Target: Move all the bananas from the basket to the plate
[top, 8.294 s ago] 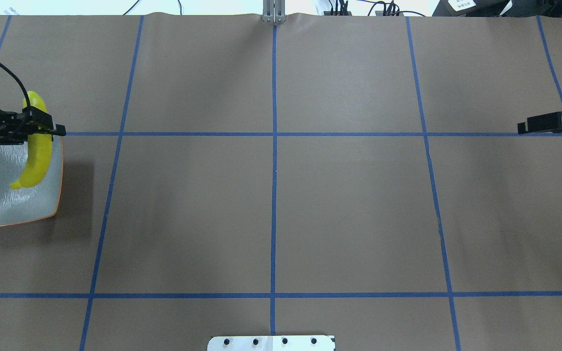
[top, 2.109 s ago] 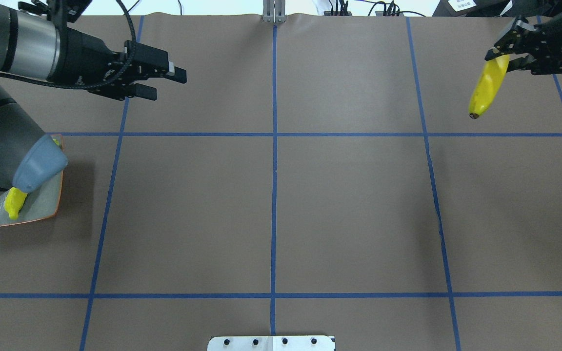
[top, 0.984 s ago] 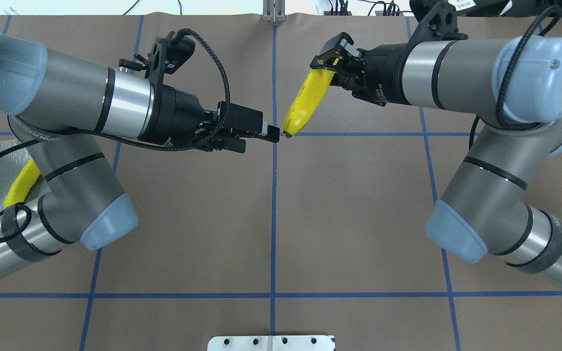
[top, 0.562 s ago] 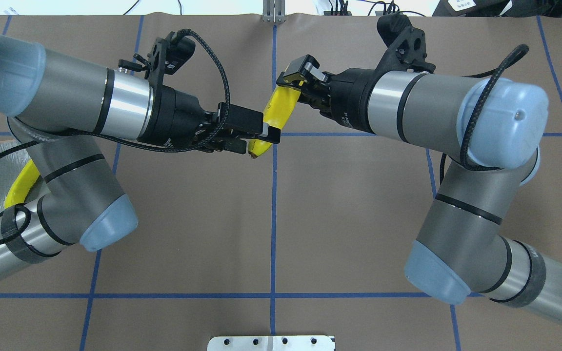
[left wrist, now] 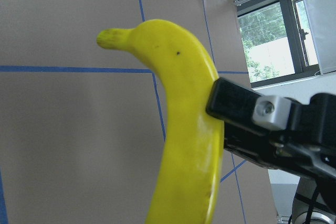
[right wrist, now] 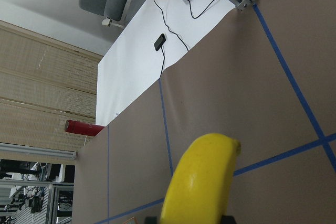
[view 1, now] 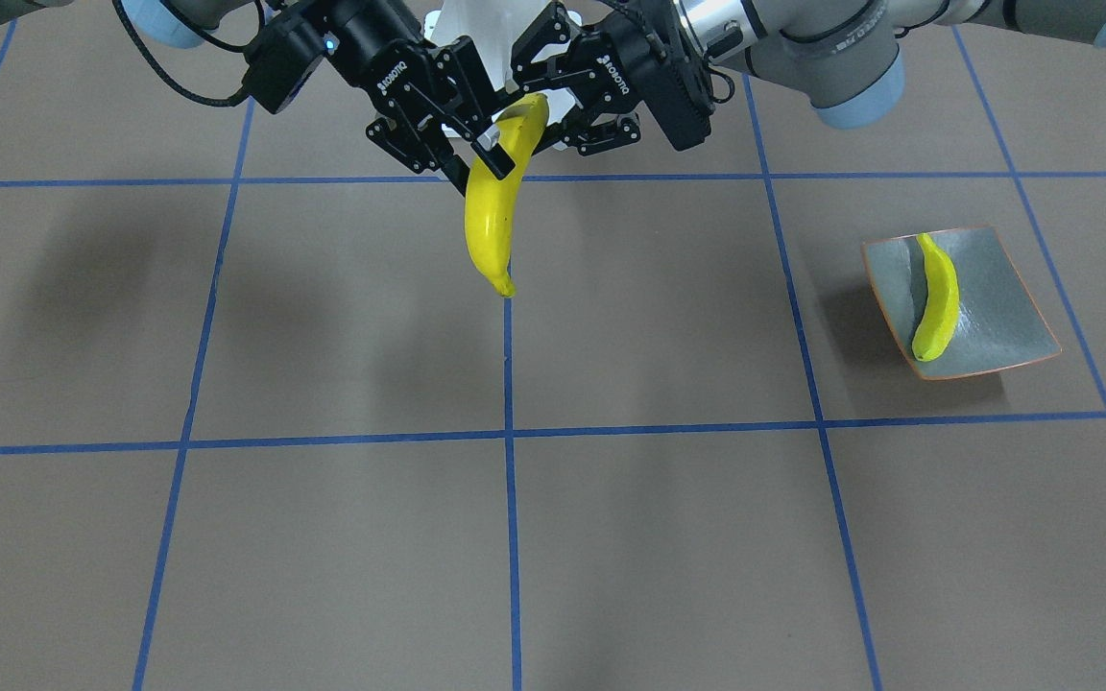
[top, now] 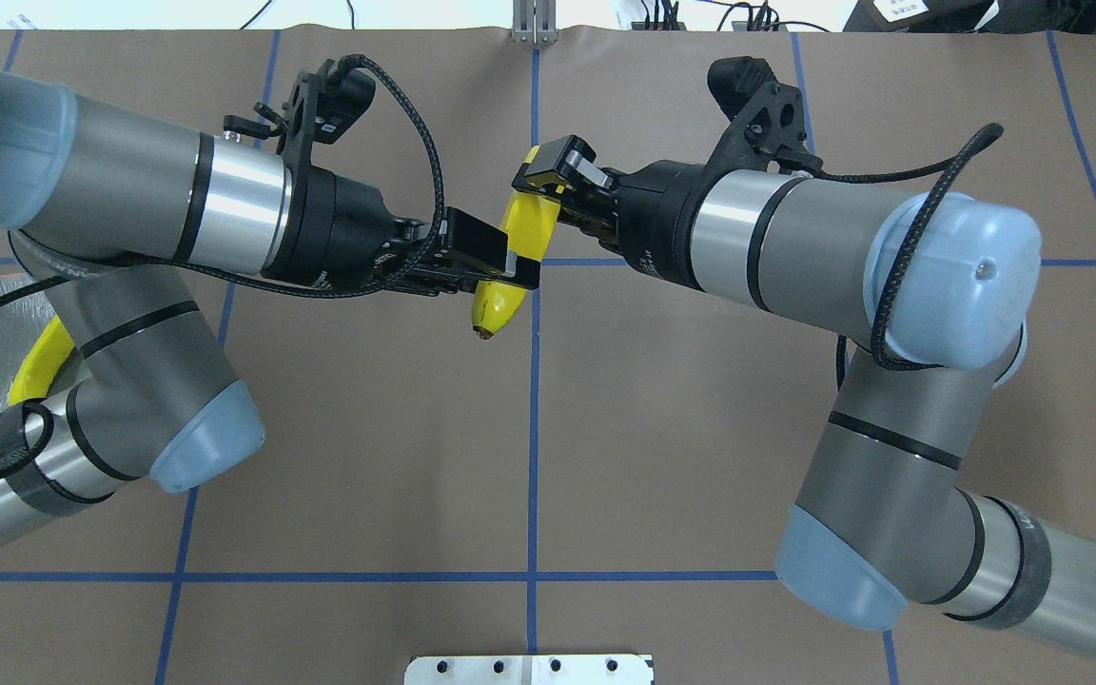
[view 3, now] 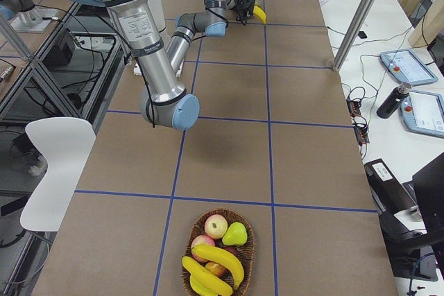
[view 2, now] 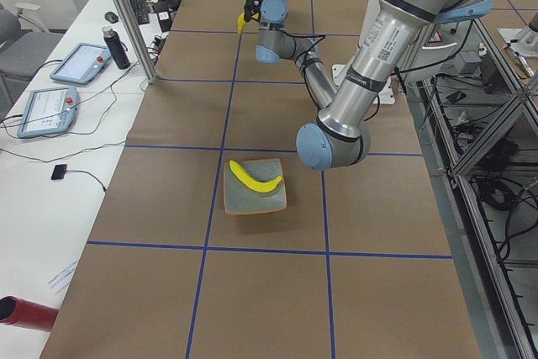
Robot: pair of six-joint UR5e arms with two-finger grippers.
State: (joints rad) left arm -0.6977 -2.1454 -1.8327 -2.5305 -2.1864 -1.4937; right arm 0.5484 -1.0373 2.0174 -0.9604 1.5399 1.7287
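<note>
The table (view 1: 323, 537) is covered with brown paper, gridded with blue tape (view 1: 512, 537). In the exterior left view, a red cylinder (view 2: 25, 313) is seen at 8 o'clock.

Bright, even overhead light, soft diffuse shadows (daylight through the window (left wrist: 262, 40))
</note>
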